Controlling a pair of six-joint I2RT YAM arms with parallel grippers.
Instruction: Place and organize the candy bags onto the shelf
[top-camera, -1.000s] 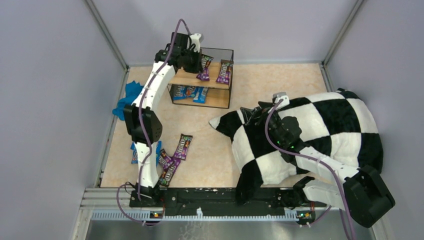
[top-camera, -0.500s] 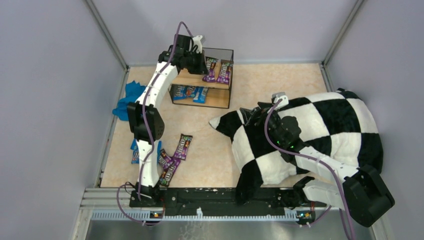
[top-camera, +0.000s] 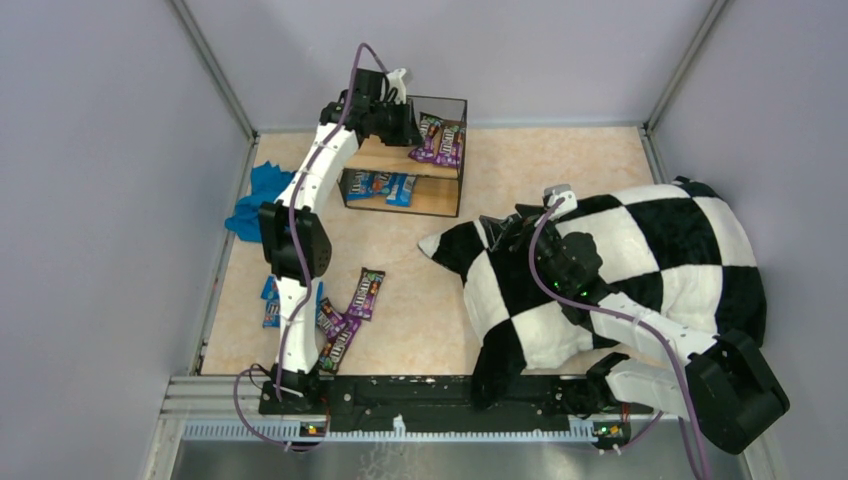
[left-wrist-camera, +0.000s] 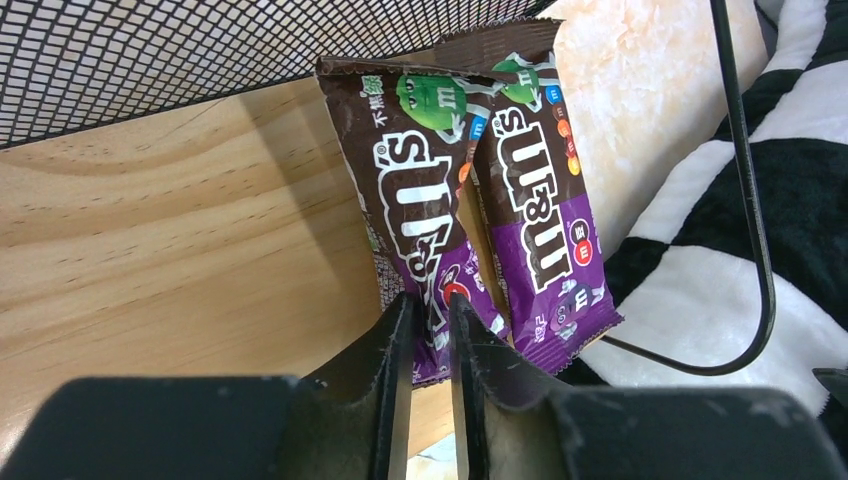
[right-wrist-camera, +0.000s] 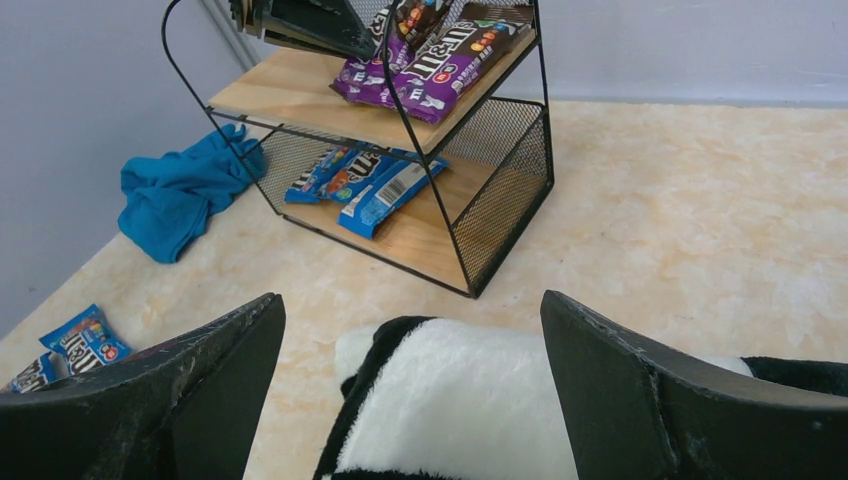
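The shelf (top-camera: 378, 156) stands at the back of the table. My left gripper (top-camera: 412, 128) is over its top board (left-wrist-camera: 180, 230), just opening to let go of the lower end of a purple-brown candy bag (left-wrist-camera: 415, 200). That bag is right beside a second purple bag (left-wrist-camera: 535, 200). Several blue bags (right-wrist-camera: 365, 180) lie on the lower board. More purple bags (top-camera: 365, 292) (top-camera: 336, 336) and a blue bag (top-camera: 270, 306) lie on the floor by the left arm. My right gripper (right-wrist-camera: 408, 300) is open and empty above the pillow.
A black-and-white checkered pillow (top-camera: 640, 250) fills the right side under the right arm. A teal cloth (top-camera: 255, 195) lies left of the shelf. Walls enclose the table on the left, back and right.
My left gripper has moved right along the top board with the purple bag, bringing it up beside the second purple bag. The right arm has not moved.
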